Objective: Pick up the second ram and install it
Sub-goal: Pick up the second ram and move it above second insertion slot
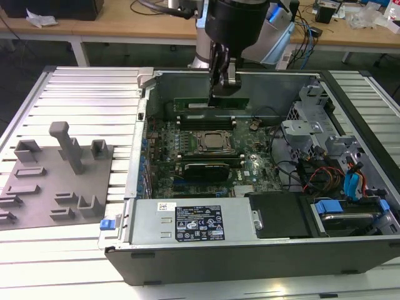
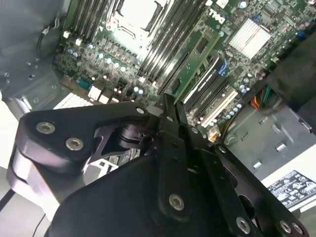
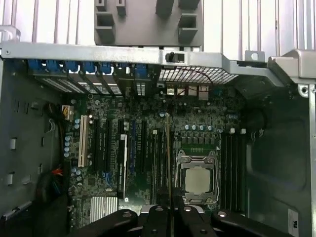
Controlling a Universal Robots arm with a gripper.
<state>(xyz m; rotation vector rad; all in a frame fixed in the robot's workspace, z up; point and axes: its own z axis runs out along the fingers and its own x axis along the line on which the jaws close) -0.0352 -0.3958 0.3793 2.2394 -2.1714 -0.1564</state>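
Black fingers (image 1: 219, 92) clamped shut on the long, thin green circuit-board ram stick (image 1: 209, 104), which hangs edge-down low over the dark memory slots (image 1: 206, 119) beside the silver processor socket (image 1: 211, 142). Likely risk: a slight tilt or offset jams the stick against the slot edge. The grey case wall (image 1: 269, 84) is near, with open room above.

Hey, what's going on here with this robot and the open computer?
The arm's gripper is shut on the second ram, a thin green stick. It holds the stick inside the open computer case, over the motherboard on the far side of the processor socket. The stick does not look seated in a slot yet.
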